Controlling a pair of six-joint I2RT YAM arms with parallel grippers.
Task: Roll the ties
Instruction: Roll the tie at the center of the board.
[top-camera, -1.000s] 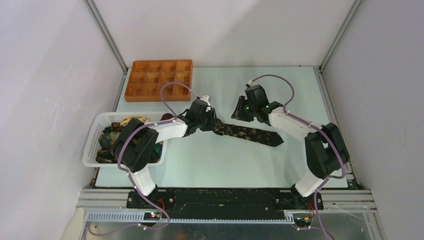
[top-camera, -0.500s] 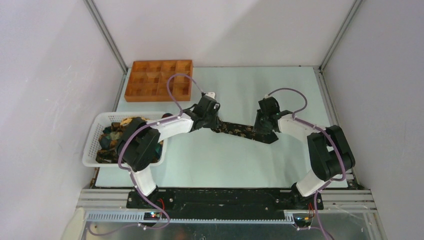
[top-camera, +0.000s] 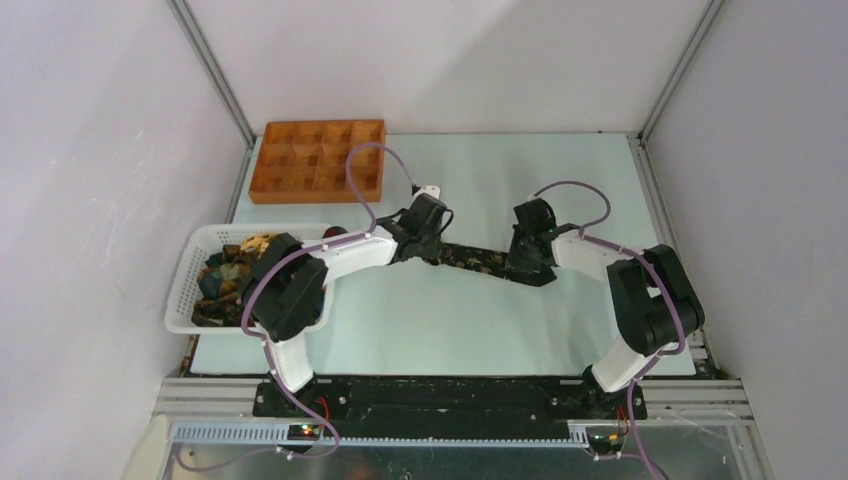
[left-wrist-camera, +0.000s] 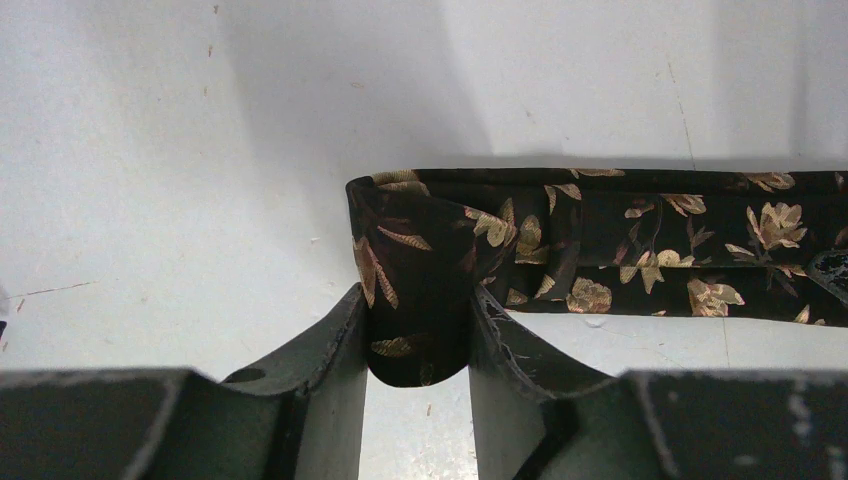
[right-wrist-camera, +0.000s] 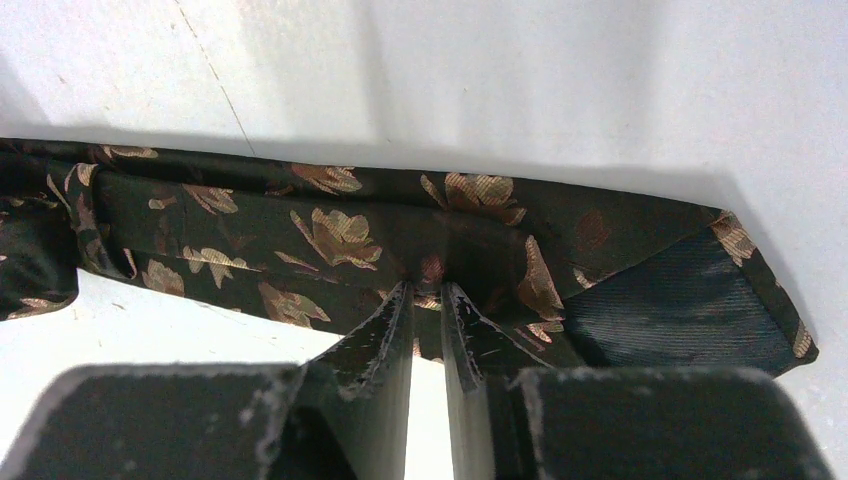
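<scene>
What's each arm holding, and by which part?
One dark leaf-print fabric necktie: left end effector grips its folded end, right end effector pinches its edge near the pointed tip.

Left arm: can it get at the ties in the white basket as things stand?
Probably not yet: its fingers are gripping the folded end of the tie on the table. The basket with the other ties sits beside that arm, open on top, so after a release the way looks free.
</scene>
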